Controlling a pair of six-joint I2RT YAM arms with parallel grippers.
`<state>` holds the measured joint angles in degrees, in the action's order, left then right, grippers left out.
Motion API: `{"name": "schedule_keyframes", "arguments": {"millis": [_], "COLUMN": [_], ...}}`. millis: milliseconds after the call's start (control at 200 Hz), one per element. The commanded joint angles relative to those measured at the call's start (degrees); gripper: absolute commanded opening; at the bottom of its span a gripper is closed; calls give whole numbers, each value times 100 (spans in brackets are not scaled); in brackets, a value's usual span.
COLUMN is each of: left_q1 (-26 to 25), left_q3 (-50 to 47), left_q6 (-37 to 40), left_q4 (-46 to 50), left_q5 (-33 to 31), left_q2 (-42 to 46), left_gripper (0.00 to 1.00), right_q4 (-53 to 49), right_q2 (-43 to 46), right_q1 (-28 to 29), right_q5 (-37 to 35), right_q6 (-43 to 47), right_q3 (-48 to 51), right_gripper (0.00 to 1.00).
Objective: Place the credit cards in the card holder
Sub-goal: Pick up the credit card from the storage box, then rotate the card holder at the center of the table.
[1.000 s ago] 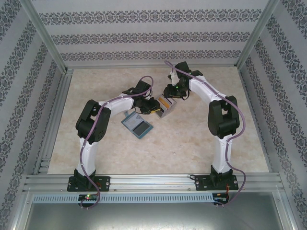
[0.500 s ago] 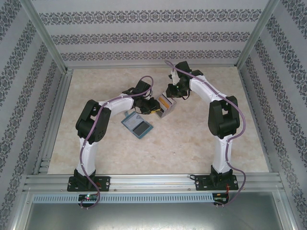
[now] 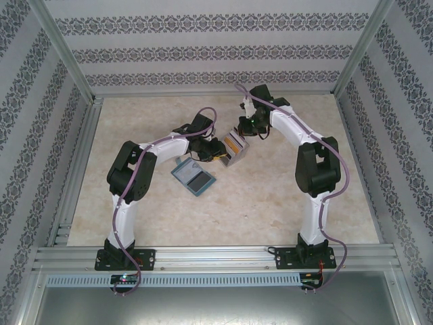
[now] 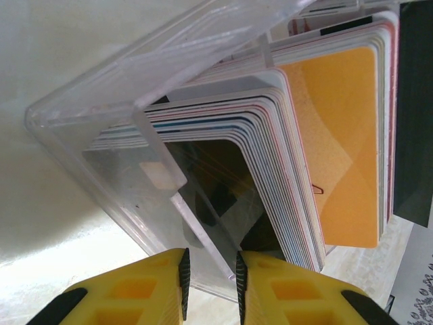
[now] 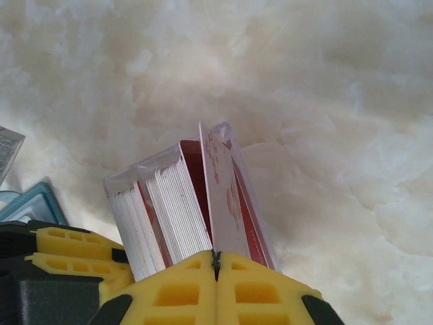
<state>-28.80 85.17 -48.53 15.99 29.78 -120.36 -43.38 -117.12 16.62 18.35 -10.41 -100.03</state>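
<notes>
A clear slanted tray (image 3: 233, 150) holds several credit cards (image 4: 338, 135), an orange one in the middle of the stack. My left gripper (image 4: 210, 271) is part open around the tray's (image 4: 115, 95) near clear wall and holds it tilted. My right gripper (image 5: 216, 256) is shut on the edge of a white card with red print (image 5: 220, 183), which stands behind the other cards (image 5: 179, 210). From above, the right gripper (image 3: 245, 134) is at the tray's far side and the left gripper (image 3: 215, 156) at its near-left side. The teal card holder (image 3: 193, 177) lies open on the table, near-left of the tray.
The beige marble table (image 3: 270, 203) is ringed by aluminium rails (image 3: 216, 256) and patterned walls. A corner of the teal holder (image 5: 30, 203) shows left of the tray in the right wrist view. Open tabletop lies to the right and in front.
My right gripper's jaws have closed onto the white and red card at the back of the stack, and that arm has shifted slightly. The left arm and the tray have stayed still.
</notes>
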Motion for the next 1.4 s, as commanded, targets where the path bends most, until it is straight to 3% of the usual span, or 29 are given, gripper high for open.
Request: {"name": "schedule_keyframes", "arguments": {"millis": [0, 365, 759, 1164, 1394], "left_q1": [-130, -100, 9, 503, 770], "left_q3": [70, 253, 459, 322, 329], "left_q6": [-78, 151, 488, 886, 1116], "left_q4": [-193, 149, 614, 914, 1138], "left_q5": [-6, -208, -520, -661, -757], "left_q2": [-30, 143, 403, 255, 42], "left_gripper": [28, 28, 29, 28, 28], "right_q4": [-86, 97, 344, 1099, 1886], "right_q2": [354, 893, 1660, 2871, 2980], "right_q1": [34, 8, 236, 1645, 2973], "right_q5": [57, -333, -226, 403, 573], "right_q6": [6, 39, -169, -1125, -2004], "right_q3": [-39, 257, 886, 2904, 3861], "right_gripper": [4, 2, 2, 3, 3]}}
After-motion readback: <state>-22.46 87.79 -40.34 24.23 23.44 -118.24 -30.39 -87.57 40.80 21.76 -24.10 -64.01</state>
